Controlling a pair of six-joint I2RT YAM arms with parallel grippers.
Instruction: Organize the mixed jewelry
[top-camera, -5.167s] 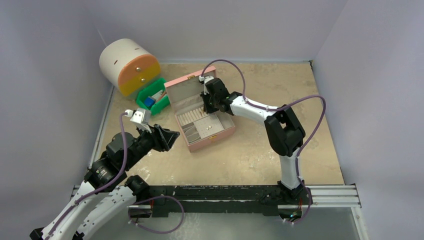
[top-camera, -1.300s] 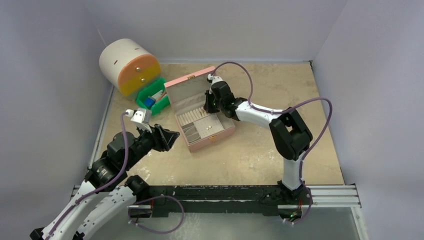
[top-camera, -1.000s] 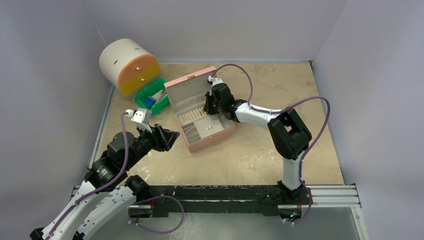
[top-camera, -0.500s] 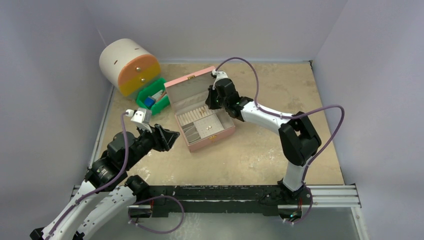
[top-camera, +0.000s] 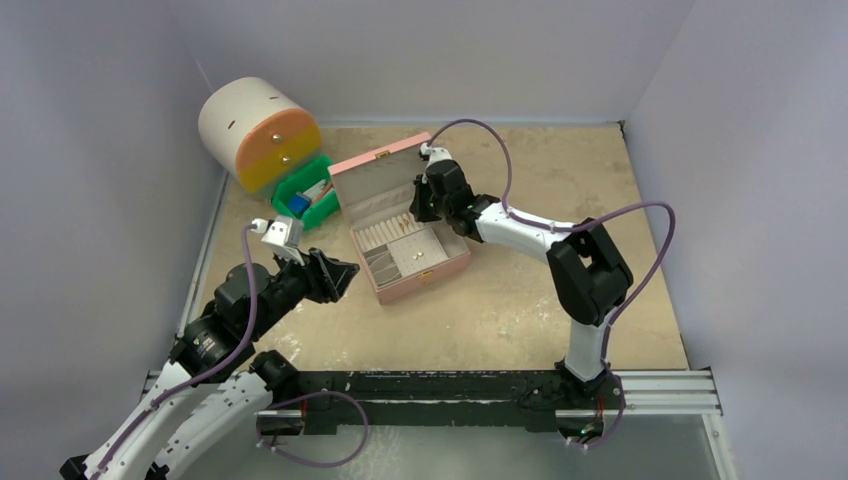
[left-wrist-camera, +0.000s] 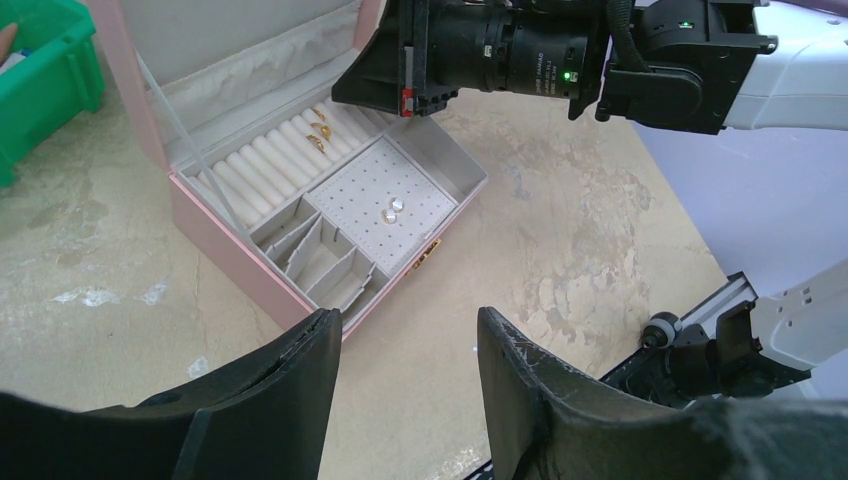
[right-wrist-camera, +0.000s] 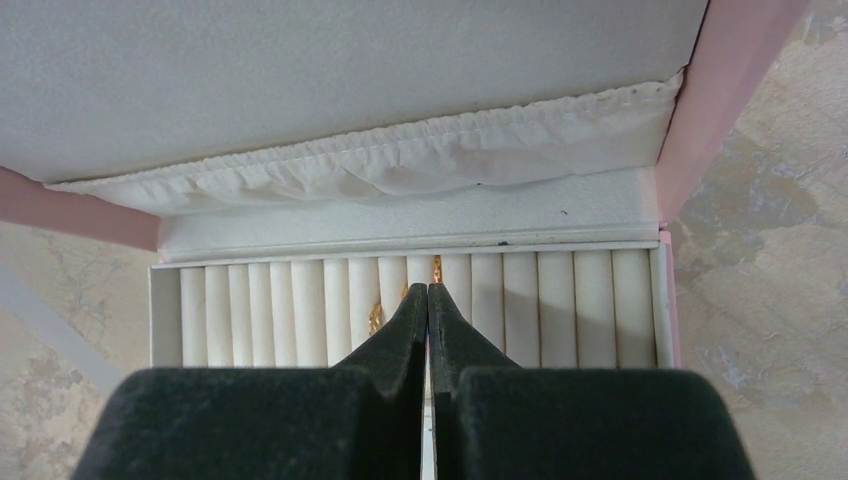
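The pink jewelry box (top-camera: 428, 271) lies open in the middle of the table, lid up. Gold rings (right-wrist-camera: 376, 317) sit in its white ring rolls (right-wrist-camera: 300, 310); another shows just beyond my fingertips (right-wrist-camera: 436, 267). In the left wrist view the rings (left-wrist-camera: 320, 124) sit in the rolls and two small gold studs (left-wrist-camera: 390, 209) lie on the perforated pad. My right gripper (right-wrist-camera: 428, 288) is shut, tips just above the ring rolls; nothing shows between the jaws. It also shows in the top view (top-camera: 417, 211). My left gripper (left-wrist-camera: 408, 320) is open and empty, left of the box (top-camera: 345, 272).
A white and orange round drawer unit (top-camera: 258, 130) stands at the back left. A green bin (top-camera: 308, 203) with a blue item sits in front of it, close to the box's lid. Walls close the table on three sides.
The right arm's elbow has swung out right and partly back, while its shut gripper stays over the ring rolls, shifted slightly toward the lid. The left arm has not moved.
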